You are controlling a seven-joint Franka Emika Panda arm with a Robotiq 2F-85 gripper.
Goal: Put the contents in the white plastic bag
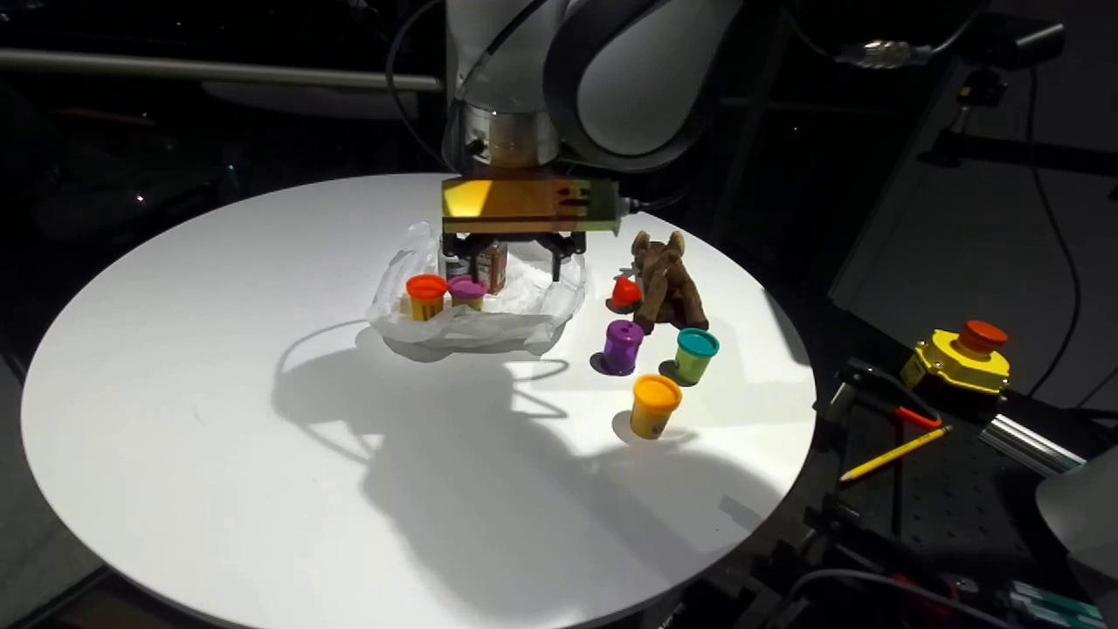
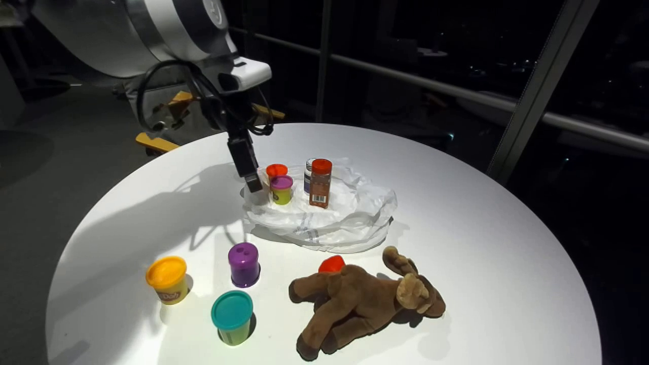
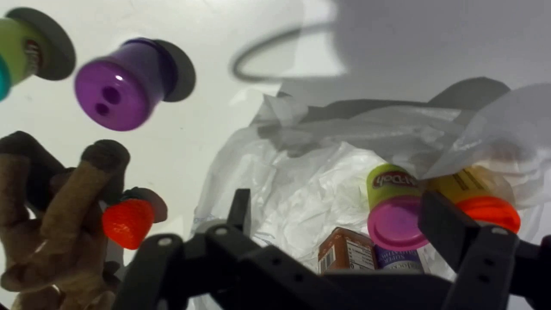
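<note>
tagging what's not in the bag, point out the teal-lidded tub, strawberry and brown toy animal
Teal-lidded tub (image 2: 232,314): in an exterior view, on the lid
Strawberry (image 3: 128,222): in the wrist view, on its red side
Brown toy animal (image 2: 366,295): in an exterior view, on its torso

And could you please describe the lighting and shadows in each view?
In both exterior views, the arm throws a broad shadow over the brightly lit white table, and much beyond it is nearly black; in the wrist view, a small glint shows on the all-purple cup, which casts a dark shadow.
</note>
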